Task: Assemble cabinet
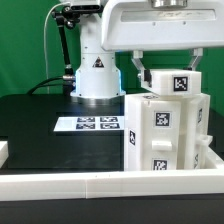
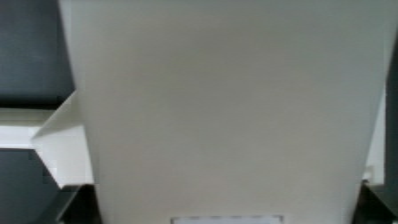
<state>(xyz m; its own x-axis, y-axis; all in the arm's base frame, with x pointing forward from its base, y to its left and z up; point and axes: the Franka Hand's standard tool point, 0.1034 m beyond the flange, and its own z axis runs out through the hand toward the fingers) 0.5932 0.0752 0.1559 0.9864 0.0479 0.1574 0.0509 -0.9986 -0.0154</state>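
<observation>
The cabinet (image 1: 165, 130), a tall white box with black-and-white marker tags on its front, stands upright on the black table at the exterior view's right, against the white front rail. Its tagged top part (image 1: 178, 84) sits between my fingers. My gripper (image 1: 168, 72) comes down from above and is shut on the cabinet's top, one finger (image 1: 139, 70) on each side. In the wrist view the cabinet's white face (image 2: 222, 100) fills the picture between my dark fingertips (image 2: 64, 206), with my gripper (image 2: 217, 205) closed round it.
The marker board (image 1: 97, 124) lies flat on the table behind and left of the cabinet. The robot base (image 1: 96, 78) stands at the back. A white rail (image 1: 90, 184) runs along the front edge, and a white piece (image 1: 4, 152) lies at the far left.
</observation>
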